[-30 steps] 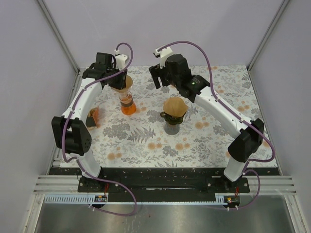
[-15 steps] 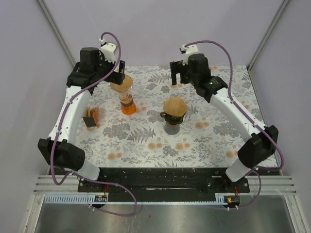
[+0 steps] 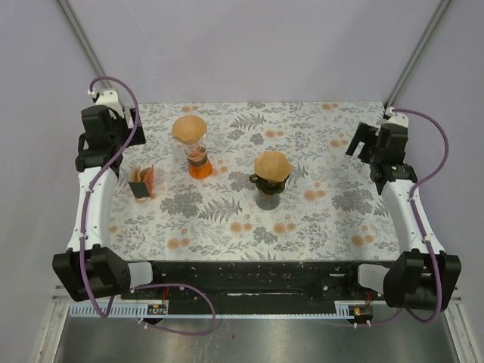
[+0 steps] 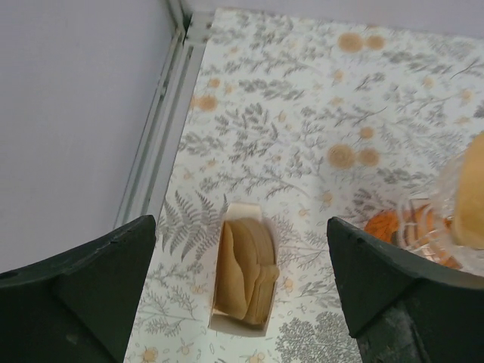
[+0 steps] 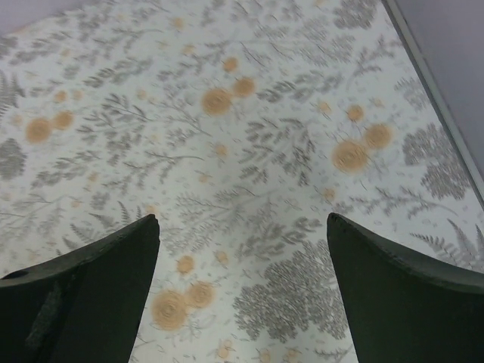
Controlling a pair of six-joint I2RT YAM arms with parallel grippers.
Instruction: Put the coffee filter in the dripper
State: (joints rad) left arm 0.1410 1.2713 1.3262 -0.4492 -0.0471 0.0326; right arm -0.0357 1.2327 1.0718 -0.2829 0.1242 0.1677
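The dark olive dripper (image 3: 267, 186) stands on its grey base mid-table, and a brown coffee filter (image 3: 272, 164) sits in its top. My left gripper (image 3: 97, 157) is far off at the table's left edge, open. In the left wrist view it (image 4: 238, 231) hangs empty above a small box of folded filters (image 4: 243, 276). Over at the right edge my right gripper (image 3: 357, 145) is open too. The right wrist view shows only floral cloth between the jaws of that gripper (image 5: 242, 223).
A clear glass flask with orange liquid (image 3: 198, 162) stands left of the dripper with another brown filter (image 3: 188, 128) on its mouth. The filter box (image 3: 141, 181) sits near the left edge. Walls and metal rails (image 4: 155, 136) border the table.
Both arms have swung from the table's back middle out to the sides. The left gripper opened and left the filter on the flask. The right gripper opened wider.
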